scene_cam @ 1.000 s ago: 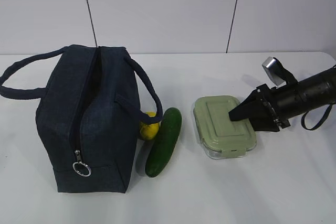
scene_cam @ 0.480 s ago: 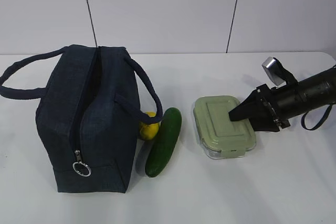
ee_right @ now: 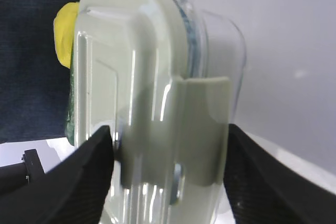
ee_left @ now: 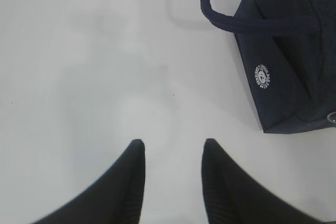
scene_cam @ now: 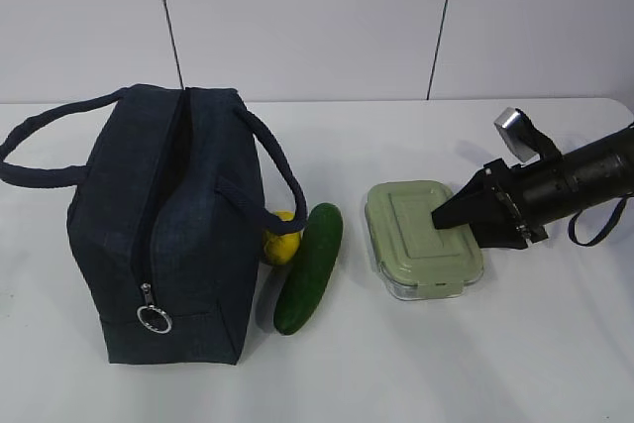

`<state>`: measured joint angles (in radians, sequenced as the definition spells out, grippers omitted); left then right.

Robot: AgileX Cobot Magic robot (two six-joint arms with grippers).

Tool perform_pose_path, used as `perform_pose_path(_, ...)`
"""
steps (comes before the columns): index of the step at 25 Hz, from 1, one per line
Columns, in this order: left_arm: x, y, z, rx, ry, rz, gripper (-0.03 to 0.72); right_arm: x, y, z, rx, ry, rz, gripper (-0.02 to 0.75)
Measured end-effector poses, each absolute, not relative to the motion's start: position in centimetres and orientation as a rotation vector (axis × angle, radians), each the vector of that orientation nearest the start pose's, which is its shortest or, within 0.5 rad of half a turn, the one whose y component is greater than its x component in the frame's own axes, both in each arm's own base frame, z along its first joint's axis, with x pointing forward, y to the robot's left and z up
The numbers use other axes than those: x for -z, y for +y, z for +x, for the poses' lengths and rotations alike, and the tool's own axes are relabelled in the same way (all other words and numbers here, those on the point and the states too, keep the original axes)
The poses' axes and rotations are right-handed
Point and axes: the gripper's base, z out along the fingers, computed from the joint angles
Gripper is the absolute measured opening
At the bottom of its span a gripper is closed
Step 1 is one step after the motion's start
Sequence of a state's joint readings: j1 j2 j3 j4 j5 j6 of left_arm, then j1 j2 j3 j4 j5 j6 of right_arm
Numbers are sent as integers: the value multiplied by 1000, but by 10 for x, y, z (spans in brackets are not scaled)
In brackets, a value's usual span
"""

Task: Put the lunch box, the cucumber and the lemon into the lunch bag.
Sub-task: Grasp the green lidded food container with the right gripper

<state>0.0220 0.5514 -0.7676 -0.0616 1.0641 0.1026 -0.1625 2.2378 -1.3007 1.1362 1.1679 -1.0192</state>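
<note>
I am counting 1 boxy dark navy fabric lunch bag [scene_cam: 163, 230], 1 rectangular clear lunch box with a pale green snap-on lid [scene_cam: 422, 237], 1 smooth dark green cucumber [scene_cam: 309, 266] and 1 small bright yellow lemon [scene_cam: 281, 238], all sitting on the white table [scene_cam: 446, 364].

The lunch bag is standing upright on the left side of the table, its 2 loop handles drooping outward, its zipper track running down the near end to 1 metal ring pull [scene_cam: 154, 319]. I cannot tell whether anything is lying inside it. The lemon is resting just beside the bag's right wall, under the right handle, with the cucumber lying touching or nearly touching it on the right. The lunch box is lying flat, lid on, well to the right of the cucumber; what it contains I cannot tell.

My right claw [ee_right: 168, 145] is reaching in from the right and is clamping the lunch box at its right edge, 1 black finger on each side, over a clip tab. My left claw [ee_left: 172, 153] is hovering above bare table, its 2 fingers standing apart and gripping nothing, with the bag to its upper right.
</note>
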Motion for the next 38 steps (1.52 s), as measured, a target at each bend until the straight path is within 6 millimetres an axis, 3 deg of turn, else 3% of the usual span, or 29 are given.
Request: perform_pose_path(38, -337, -3, 78, 15, 2328, 86, 264, -92, 14, 391, -1417, 2615, -138, 462)
